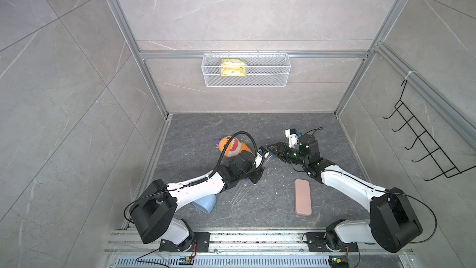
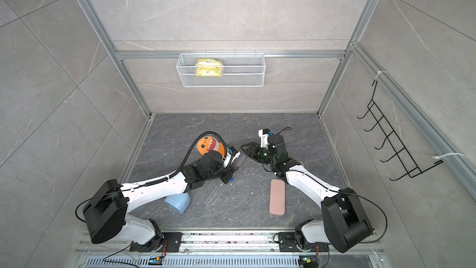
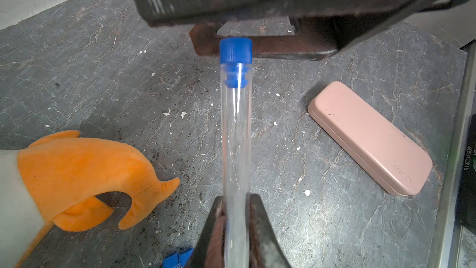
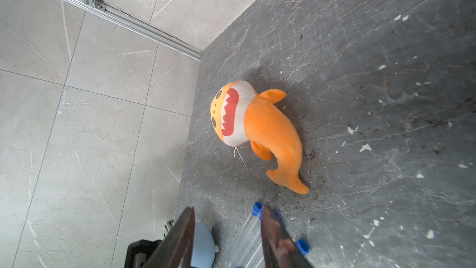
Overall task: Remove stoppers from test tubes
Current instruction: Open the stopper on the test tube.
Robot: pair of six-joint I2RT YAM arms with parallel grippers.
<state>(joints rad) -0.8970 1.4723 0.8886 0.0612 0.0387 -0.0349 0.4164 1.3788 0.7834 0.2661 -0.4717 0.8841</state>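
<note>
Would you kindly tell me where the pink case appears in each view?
Top view: pink case, right of centre, low.
Top view: case, same spot.
Left wrist: across the held tube from the orange shark toy.
Right wrist: not in it.
Shared landmark: the shark toy.

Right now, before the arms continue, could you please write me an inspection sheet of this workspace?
Surface: dark grey tabletop, scattered with white crumbs.
Job's things: one test tube held, its blue stopper still in; other test tubes lie flat.
Clutter: orange shark plush, pink case, light blue cup.
Grippers: left gripper shut on the test tube; right gripper open, near the blue stopper.
Cables: black hose arches over the left arm.
Surroundings: wire basket holding yellow packet; black hook rack.
</note>
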